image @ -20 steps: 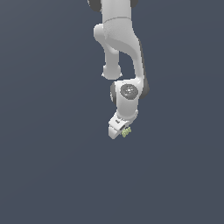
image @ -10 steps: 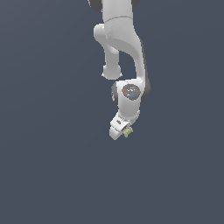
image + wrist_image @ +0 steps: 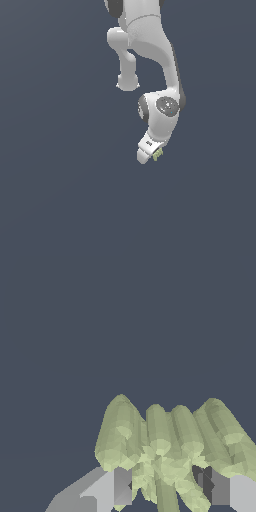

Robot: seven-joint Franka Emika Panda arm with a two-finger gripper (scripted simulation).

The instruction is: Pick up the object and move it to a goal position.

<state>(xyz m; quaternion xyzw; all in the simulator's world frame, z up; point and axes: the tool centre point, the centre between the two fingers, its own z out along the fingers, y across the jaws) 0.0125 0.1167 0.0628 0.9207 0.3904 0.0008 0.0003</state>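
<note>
You had the gripper (image 3: 167, 487) clamped on the object (image 3: 172, 448), its yellow-green lobes poking out past both fingers (image 3: 122, 486)

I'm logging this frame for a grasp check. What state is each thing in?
Gripper: pointing down, jaws shut on the lump.
Lump: pale yellow-green, held between the jaws; its lobes stick out past them.
Arm: bent, reaching down from the top of the exterior view.
</note>
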